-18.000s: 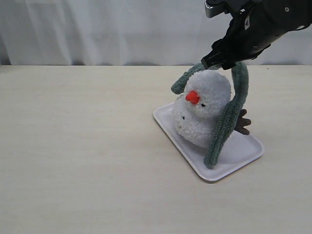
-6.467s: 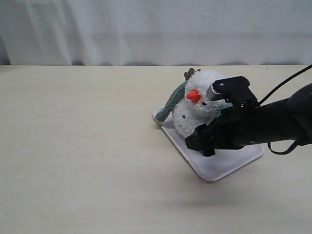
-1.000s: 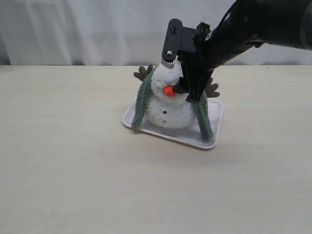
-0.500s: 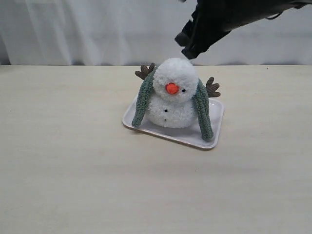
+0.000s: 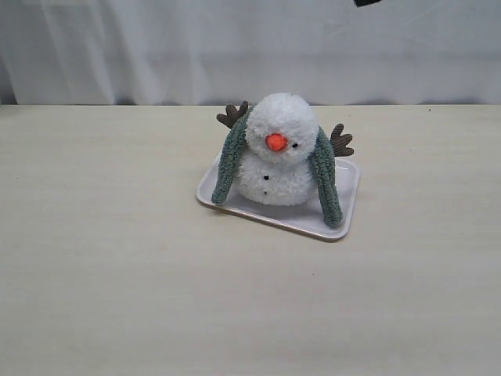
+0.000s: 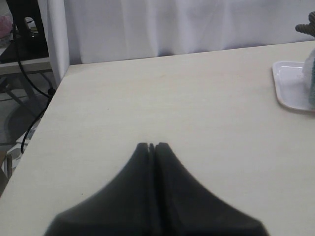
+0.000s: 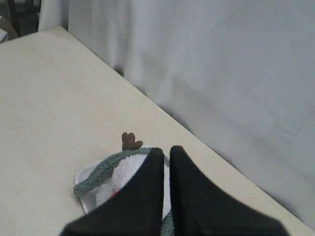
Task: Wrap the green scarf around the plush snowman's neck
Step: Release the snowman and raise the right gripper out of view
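Our right gripper (image 7: 167, 151) has its two black fingers drawn together, barely a sliver between them and nothing caught there. It hangs high above the scene, looking down on the plush snowman (image 5: 278, 153), and in the exterior view only a dark scrap of it shows at the top edge. Our left gripper (image 6: 151, 146) is likewise pressed closed and empty, low over the bare table (image 5: 117, 258) and well apart from the toy. Below the right gripper, the green scarf (image 5: 227, 160) lies draped behind the snowman's head. Its two ends hang down on either side of the body, one reaching the tray's edge on the left of the exterior view and the other resting on the white tray (image 5: 344, 205) on the right. Across the front the neck (image 5: 266, 159) is uncovered; the ends are not crossed. The snowman sits upright on the tray, orange nose (image 5: 275, 142) forward, brown twig arms (image 5: 341, 141) poking out behind the scarf. A pale curtain (image 5: 117, 47) closes off the far side.
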`<action>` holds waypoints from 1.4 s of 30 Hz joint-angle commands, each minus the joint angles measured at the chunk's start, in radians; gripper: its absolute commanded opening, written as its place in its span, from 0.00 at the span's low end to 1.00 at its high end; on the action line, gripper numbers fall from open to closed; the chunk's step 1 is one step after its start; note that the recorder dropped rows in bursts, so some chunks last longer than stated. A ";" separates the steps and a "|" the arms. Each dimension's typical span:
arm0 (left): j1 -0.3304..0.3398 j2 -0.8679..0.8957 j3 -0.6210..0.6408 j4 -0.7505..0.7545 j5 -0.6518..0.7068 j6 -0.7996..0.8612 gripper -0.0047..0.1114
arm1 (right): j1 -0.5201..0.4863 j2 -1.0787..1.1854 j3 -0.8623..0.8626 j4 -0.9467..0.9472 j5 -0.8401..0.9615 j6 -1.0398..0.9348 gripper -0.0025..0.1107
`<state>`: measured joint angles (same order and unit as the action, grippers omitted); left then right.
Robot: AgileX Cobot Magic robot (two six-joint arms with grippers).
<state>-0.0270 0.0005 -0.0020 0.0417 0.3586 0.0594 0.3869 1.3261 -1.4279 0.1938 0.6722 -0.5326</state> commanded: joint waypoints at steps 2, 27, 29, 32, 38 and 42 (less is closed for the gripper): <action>-0.008 0.000 0.002 0.000 -0.013 0.003 0.04 | -0.001 -0.159 0.117 -0.001 -0.076 0.061 0.06; -0.008 0.000 0.002 0.000 -0.011 0.003 0.04 | -0.001 -0.843 0.697 0.036 -0.620 0.274 0.06; -0.008 0.000 0.002 0.000 -0.011 0.003 0.04 | -0.001 -0.768 0.690 0.036 -0.610 0.279 0.06; -0.008 0.000 0.002 0.000 -0.011 0.003 0.04 | -0.001 -0.615 0.639 0.036 -0.516 0.279 0.06; -0.008 0.000 0.002 0.000 -0.011 0.003 0.04 | -0.001 -0.202 0.400 0.105 -0.192 0.275 0.06; -0.008 0.000 0.002 0.000 -0.011 0.003 0.04 | -0.001 0.031 0.211 0.147 -0.102 0.275 0.06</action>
<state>-0.0270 0.0005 -0.0020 0.0417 0.3586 0.0594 0.3869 1.2359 -1.1105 0.3142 0.5016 -0.2603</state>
